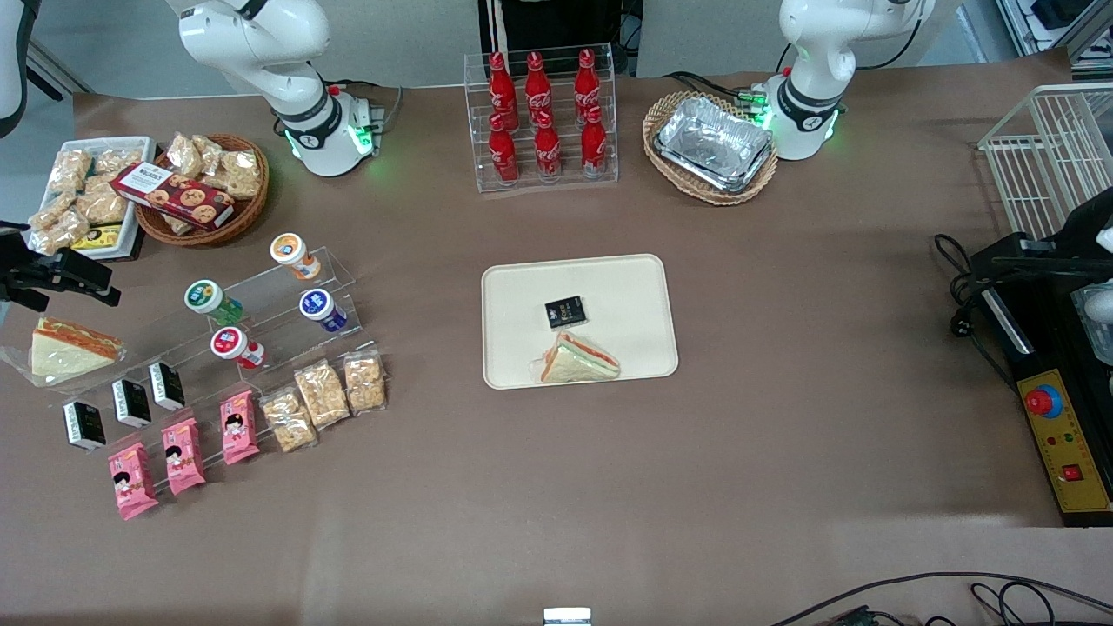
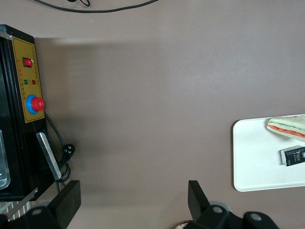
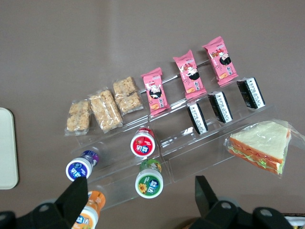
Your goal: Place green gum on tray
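Step in hand: we judge this to be the approach, before any grasp. The green gum is not yet held and the tray does not have it.

Green gum (image 1: 207,298): a small bottle with a white, green-ringed lid, leaning on a clear stepped display rack (image 1: 287,300) toward the working arm's end of the table. In the front view it sits at about nine o'clock from the tray, well apart from it.

Its neighbours: on the same rack we see an orange-lidded bottle (image 1: 289,252) at about one o'clock from the gum, a red-lidded bottle (image 1: 233,345) just beside it at about five o'clock, and a blue-lidded bottle (image 1: 320,309) near it at about three o'clock.

Tray (image 1: 639,287): a cream rectangle at the table's middle, already carrying a wrapped sandwich (image 1: 578,359) and a small black packet (image 1: 564,312).

Gripper (image 3: 141,199): in the right wrist view it hangs above the rack with its fingers spread wide and nothing between them; the gum (image 3: 149,183) shows in the gap, well below.

Next move: we expect a straight descent onto the gum, closing on its body without knocking the red-lidded bottle, then a carry to a bare part of the tray.
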